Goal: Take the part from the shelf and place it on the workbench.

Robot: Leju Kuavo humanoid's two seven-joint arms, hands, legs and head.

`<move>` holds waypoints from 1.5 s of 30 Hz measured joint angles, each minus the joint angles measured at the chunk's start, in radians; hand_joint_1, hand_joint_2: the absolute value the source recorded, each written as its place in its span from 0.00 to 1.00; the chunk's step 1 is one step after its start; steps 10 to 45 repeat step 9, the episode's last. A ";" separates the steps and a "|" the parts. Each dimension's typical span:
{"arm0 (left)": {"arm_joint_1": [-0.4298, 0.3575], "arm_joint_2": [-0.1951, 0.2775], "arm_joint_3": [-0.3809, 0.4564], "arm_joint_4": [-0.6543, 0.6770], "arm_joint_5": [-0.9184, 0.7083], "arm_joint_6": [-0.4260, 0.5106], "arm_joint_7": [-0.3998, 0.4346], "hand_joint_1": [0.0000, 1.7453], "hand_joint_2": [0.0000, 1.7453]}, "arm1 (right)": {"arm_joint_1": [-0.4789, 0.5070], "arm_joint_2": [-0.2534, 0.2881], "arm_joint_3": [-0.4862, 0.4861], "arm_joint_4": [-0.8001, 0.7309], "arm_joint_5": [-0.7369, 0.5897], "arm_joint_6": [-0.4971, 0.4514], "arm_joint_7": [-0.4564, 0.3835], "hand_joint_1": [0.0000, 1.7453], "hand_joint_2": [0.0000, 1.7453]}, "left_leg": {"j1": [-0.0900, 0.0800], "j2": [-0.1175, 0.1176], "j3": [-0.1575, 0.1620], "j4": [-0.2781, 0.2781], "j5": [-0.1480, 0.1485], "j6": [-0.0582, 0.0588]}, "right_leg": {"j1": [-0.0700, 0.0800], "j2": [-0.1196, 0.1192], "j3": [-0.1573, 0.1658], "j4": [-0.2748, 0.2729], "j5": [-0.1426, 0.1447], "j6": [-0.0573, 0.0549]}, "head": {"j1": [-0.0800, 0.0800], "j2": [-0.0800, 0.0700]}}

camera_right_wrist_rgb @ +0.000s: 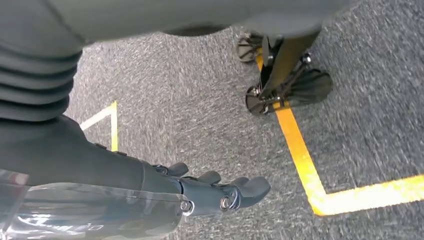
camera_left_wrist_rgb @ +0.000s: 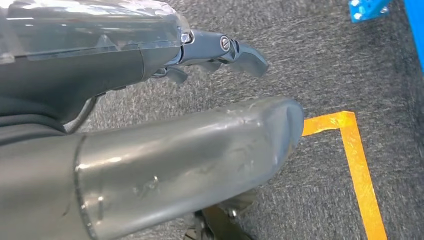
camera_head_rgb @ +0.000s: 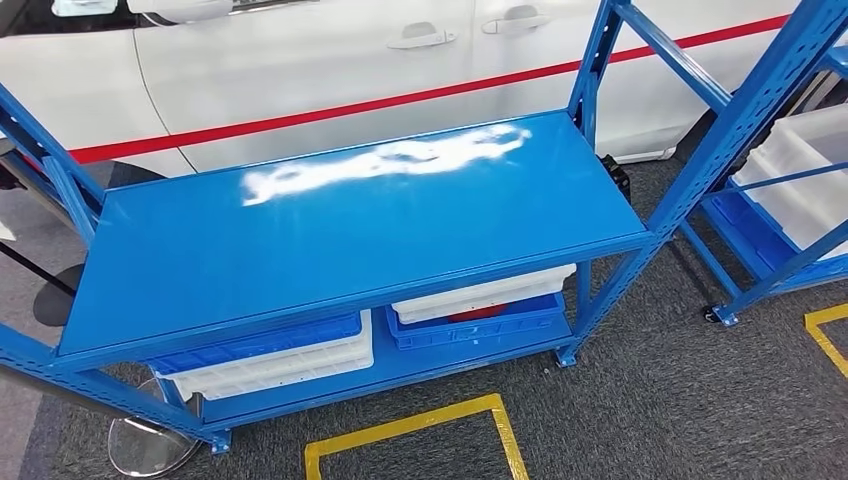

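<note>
- Left hand [camera_left_wrist_rgb: 120, 75] hanging over grey carpet; fingers loosely spread, thumb apart from them, nothing held.
- Right hand [camera_right_wrist_rgb: 200, 192] likewise low over the carpet beside yellow floor tape [camera_right_wrist_rgb: 300, 155]; fingers slack and slightly apart, nothing held.
- Blue rack straight ahead: glossy top deck [camera_head_rgb: 350, 240], lower shelf [camera_head_rgb: 470, 350] beneath it.
- On the lower shelf, toward its left end: blue bin on white bin [camera_head_rgb: 270, 355]. Toward its right end: white bin on blue bin [camera_head_rgb: 480, 300].
- Small red patch [camera_head_rgb: 470, 314] at the seam of the right-end pair; possibly the part, too small to tell.
- Second rack at the right with white bins [camera_head_rgb: 800, 170]; contents hidden.
- Location of the part: cannot tell beyond that red glimpse. Which surface counts as workbench: also unsettled.
- Handling, judged only: weight, stiffness and finish unknown, so best treated as rigid and possibly slick.
- Hold, judged only: across the widest firm faces, thumb opposing fingers. Little headroom under the top deck, so approach from the shelf's front edge.
</note>
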 joint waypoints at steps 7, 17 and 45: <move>-0.004 -0.003 0.009 0.000 -0.006 0.011 0.012 0.00 1.00 | -0.003 -0.001 -0.001 -0.001 0.000 0.008 0.006 0.00 1.00 | -0.008 -0.005 0.022 -0.054 0.006 0.029 | 0.003 0.004 -0.002 0.001 0.000 0.017 | 0.002 0.000; -0.004 -0.003 0.010 0.000 -0.008 0.013 0.014 0.00 1.00 | -0.003 -0.001 -0.001 -0.001 0.000 0.011 0.008 0.00 1.00 | -0.010 -0.005 0.022 -0.054 0.006 0.031 | 0.001 0.005 -0.002 -0.001 0.000 0.019 | 0.002 0.000; -0.004 -0.003 0.010 0.000 -0.008 0.013 0.014 0.00 1.00 | -0.003 -0.001 -0.001 -0.001 0.000 0.011 0.008 0.00 1.00 | -0.010 -0.005 0.022 -0.054 0.006 0.031 | 0.001 0.005 -0.002 -0.001 0.000 0.019 | 0.002 0.000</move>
